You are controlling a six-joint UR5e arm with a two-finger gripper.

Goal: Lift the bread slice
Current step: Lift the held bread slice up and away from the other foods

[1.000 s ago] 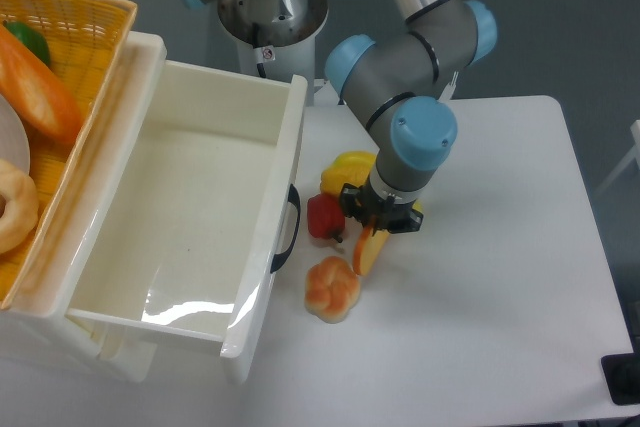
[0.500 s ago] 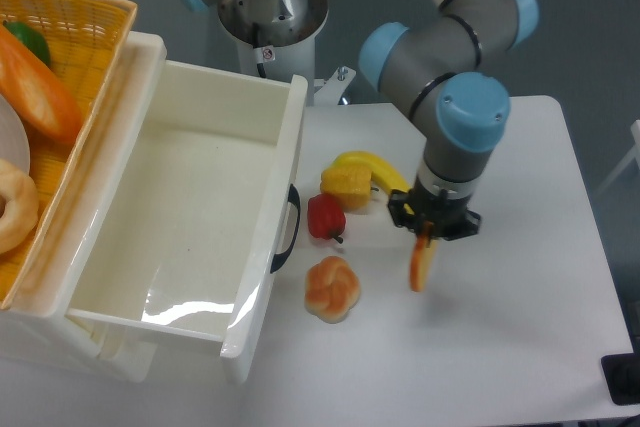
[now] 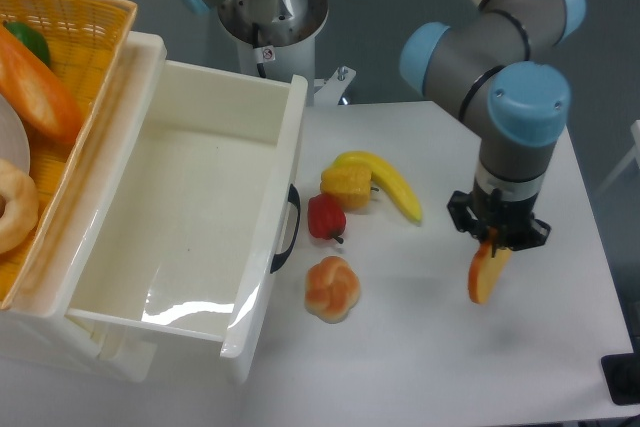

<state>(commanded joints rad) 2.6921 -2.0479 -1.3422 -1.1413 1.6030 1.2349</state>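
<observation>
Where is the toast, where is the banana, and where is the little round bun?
bread slice [image 3: 485, 274]: fixed camera view, on its orange face hanging below the gripper.
banana [image 3: 392, 187]: fixed camera view, on the middle of its yellow curve.
round bun [image 3: 332, 288]: fixed camera view, on its knotted top.

No words or numbers can be read; the small red-and-white sticker [image 3: 268, 53] on the robot base [image 3: 270, 7] is too blurred.
</observation>
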